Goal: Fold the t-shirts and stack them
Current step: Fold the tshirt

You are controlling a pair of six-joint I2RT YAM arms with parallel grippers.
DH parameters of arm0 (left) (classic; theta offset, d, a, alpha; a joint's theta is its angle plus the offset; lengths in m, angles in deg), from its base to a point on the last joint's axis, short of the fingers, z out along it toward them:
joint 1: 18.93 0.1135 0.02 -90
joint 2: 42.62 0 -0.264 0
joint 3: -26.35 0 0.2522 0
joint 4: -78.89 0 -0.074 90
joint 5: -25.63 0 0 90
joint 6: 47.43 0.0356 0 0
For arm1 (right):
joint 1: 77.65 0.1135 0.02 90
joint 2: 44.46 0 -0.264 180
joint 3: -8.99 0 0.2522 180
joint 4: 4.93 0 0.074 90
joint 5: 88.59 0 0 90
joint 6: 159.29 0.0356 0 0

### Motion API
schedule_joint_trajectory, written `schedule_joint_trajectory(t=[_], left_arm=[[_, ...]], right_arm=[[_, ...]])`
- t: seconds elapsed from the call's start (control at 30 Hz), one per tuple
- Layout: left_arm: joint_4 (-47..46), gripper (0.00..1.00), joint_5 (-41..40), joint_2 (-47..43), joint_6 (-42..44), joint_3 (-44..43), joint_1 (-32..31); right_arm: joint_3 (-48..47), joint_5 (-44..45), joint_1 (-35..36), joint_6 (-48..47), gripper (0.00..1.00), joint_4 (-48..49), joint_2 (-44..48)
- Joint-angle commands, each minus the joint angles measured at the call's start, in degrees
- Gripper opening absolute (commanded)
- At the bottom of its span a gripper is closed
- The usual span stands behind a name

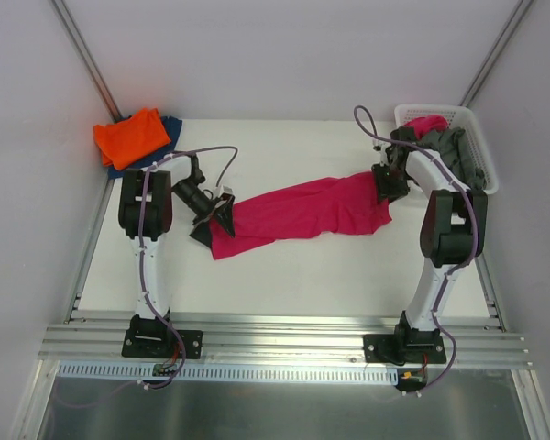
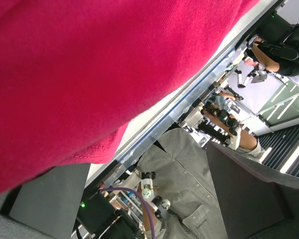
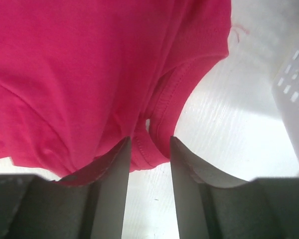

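the whole tabletop point(image 1: 284, 275) is viewed from high above its near edge, facing down. the magenta t-shirt point(image 1: 302, 209) is shared by all three views; by both wrist cameras it is shown very near, the left one being turned sideways toward the room.

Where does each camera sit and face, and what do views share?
Top external: above, behind the bases, looking down on the white table; left arm, right arm show.
Left wrist: against the magenta-pink cloth t-shirt, facing past the table's edge; own fingers.
Right wrist: down onto that t-shirt's hem; own fingers.
Shared: the t-shirt.
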Motion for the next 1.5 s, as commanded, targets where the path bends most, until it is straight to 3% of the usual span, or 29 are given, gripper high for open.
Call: schedule_joint_trajectory(t=[0.0, 0.03, 0.2, 0.27, 0.37, 0.5, 0.63, 0.67, 0.73, 0.87, 0.97, 1.07, 1.2, 1.47], left_arm=[[2.43, 0.99, 0.91, -0.04, -0.05, 0.26, 0.34], [2.43, 0.99, 0.91, -0.56, -0.23, 0.52, 0.34], [2.00, 0.99, -0.23, -2.76, -0.58, 1.93, 0.42], [1.47, 0.91, -2.34, -3.47, -0.67, 2.28, 0.42], [1.47, 0.62, -4.28, -4.52, 0.12, 2.28, 0.77], [1.20, 0.55, -5.77, -5.58, -0.58, 2.98, 1.65], [0.68, 0.31, -6.21, -6.28, -0.75, 3.86, 2.71], [0.42, 0.32, -7.34, -6.46, -1.02, 3.95, 2.80], [0.24, 0.34, -7.88, -6.90, -1.81, 3.52, 3.15], [0.06, 0.42, -7.71, -6.99, -1.81, 3.51, 3.15], [-0.03, 0.54, -6.92, -6.63, -1.90, 3.95, 3.06], [-0.29, 0.99, -7.35, -5.93, -2.51, 3.43, 3.06], [-0.47, 0.99, -8.85, -5.84, -3.48, 2.46, 3.24], [-4.50, 0.99, -4.37, -7.25, -3.39, 0.00, 3.68]], right_arm=[[2.10, -2.37, -1.93, 0.08, 0.38, -2.80, -2.23], [2.80, -2.64, -2.45, 0.17, 0.37, -2.98, -2.58], [4.74, -4.30, -2.81, 1.39, 0.07, -3.51, -3.73], [4.30, -4.74, -2.81, 1.57, 0.01, -3.42, -3.90], [2.55, -4.75, -2.81, 2.10, 0.00, -3.51, -3.99], [1.66, -4.75, -2.90, 3.50, 0.00, -3.25, -2.68], [2.98, -5.10, -2.81, 4.73, 0.05, -3.16, 0.04], [3.50, -4.92, -2.89, 5.26, 0.10, -2.98, 0.57], [5.43, -4.75, -2.81, 5.79, 0.33, -2.63, 1.71], [8.34, -5.18, -2.89, 6.23, 0.34, -1.58, 4.96], [9.39, -5.63, -2.81, 6.58, 0.35, -1.40, 5.76], [9.49, -5.98, -2.81, 6.49, 0.35, -1.31, 5.76], [8.43, -6.06, -2.81, 6.23, 0.35, -1.58, 4.97], [8.87, -8.96, -2.28, 7.28, 0.34, -0.52, 5.32]])
